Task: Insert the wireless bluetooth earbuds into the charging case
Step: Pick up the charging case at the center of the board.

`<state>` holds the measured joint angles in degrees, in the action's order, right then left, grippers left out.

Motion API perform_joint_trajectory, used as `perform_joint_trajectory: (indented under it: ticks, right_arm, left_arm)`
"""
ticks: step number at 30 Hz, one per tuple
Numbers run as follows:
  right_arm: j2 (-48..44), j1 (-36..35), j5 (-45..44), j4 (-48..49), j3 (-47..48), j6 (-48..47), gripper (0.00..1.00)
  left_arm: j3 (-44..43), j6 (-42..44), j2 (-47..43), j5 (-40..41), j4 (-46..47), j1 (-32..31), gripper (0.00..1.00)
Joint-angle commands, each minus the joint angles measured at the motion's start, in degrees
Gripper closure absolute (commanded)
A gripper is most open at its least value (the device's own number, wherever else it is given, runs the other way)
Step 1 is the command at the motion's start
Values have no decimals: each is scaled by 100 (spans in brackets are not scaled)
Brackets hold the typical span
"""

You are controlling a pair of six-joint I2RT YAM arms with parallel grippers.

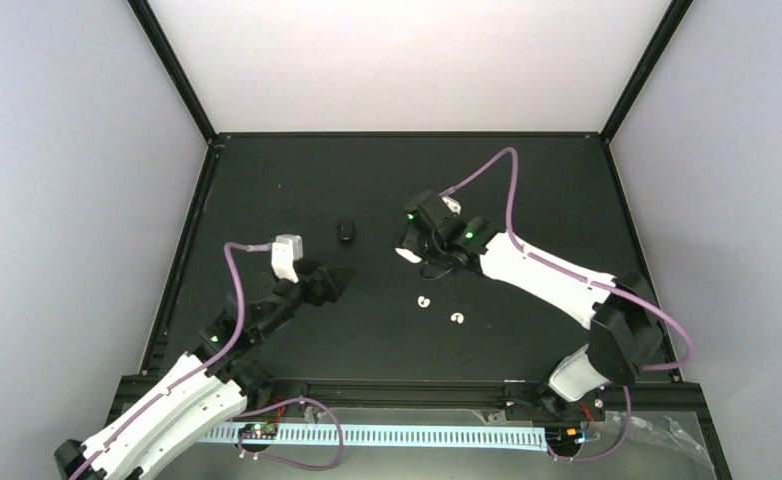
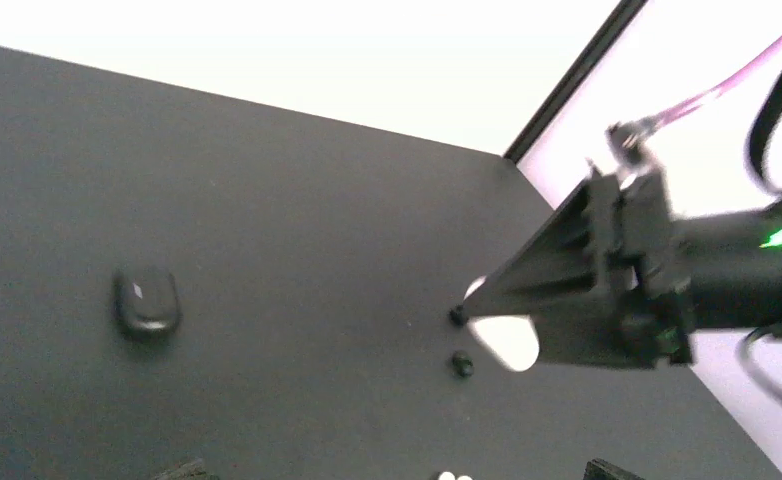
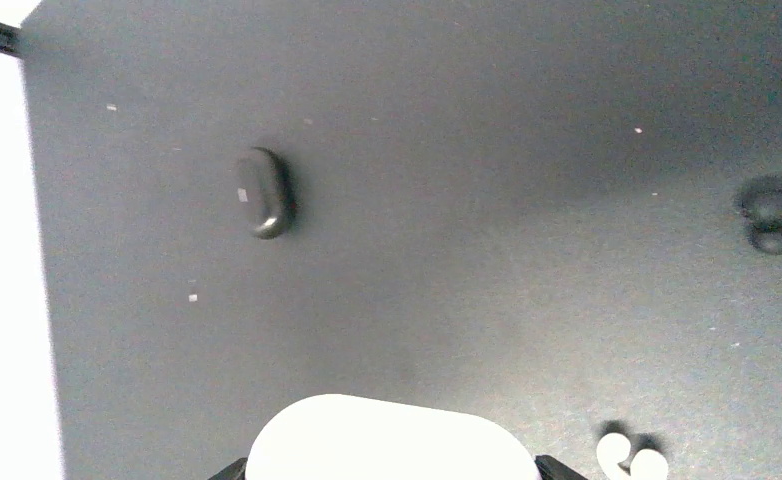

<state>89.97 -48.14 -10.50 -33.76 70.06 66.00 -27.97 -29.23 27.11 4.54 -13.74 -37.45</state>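
The right gripper [image 1: 412, 247] hangs over the middle of the matte black table [image 1: 547, 200]. Its jaws are part-closed around a white, smooth, pill-shaped charging case [image 3: 397, 440]. In the right wrist view the fingers press against the case's two ends, so its long axis runs from finger to finger. Whether it is clear of the surface cannot be told.

The left gripper [image 1: 335, 283] is spread as wide as it goes and holds nothing. It sits left of centre and points toward the middle.

The two white curled plastic earbuds [image 1: 424, 301] [image 1: 457, 319] lie apart from each other on the side of the held case toward the table's near edge. They are nearer the right gripper than the left. One small black earbud [image 2: 456, 316] lies well away from the right fingertips and another [image 2: 462, 364] lies just beside it. A closed black oval case [image 1: 345, 231] rests toward the far edge from the left gripper.

By my reckoning the free left arm must fetch the white earbuds, reaching rightward across the middle, because the right is occupied.
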Motion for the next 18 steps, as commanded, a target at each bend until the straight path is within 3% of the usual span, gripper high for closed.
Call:
perform_joint_trajectory:
  ticks: [1,4,8,18]
  right_arm:
    - [-523,-15,168,450,-153,296,43]
    - [-890,-17,263,475,-151,291,43]
    - [-1255,-6,252,522,-237,285,43]
    - [-1639,57,253,597,-412,266,43]
  left_arm:
    - [950,-604,102,287,2720,-455,1]
    - [1378,-95,593,921,4238,-1004,1]
    - [1291,389,1538,1377,5511,-1568,1]
    - [305,293,3296,1876,6255,-1998,3]
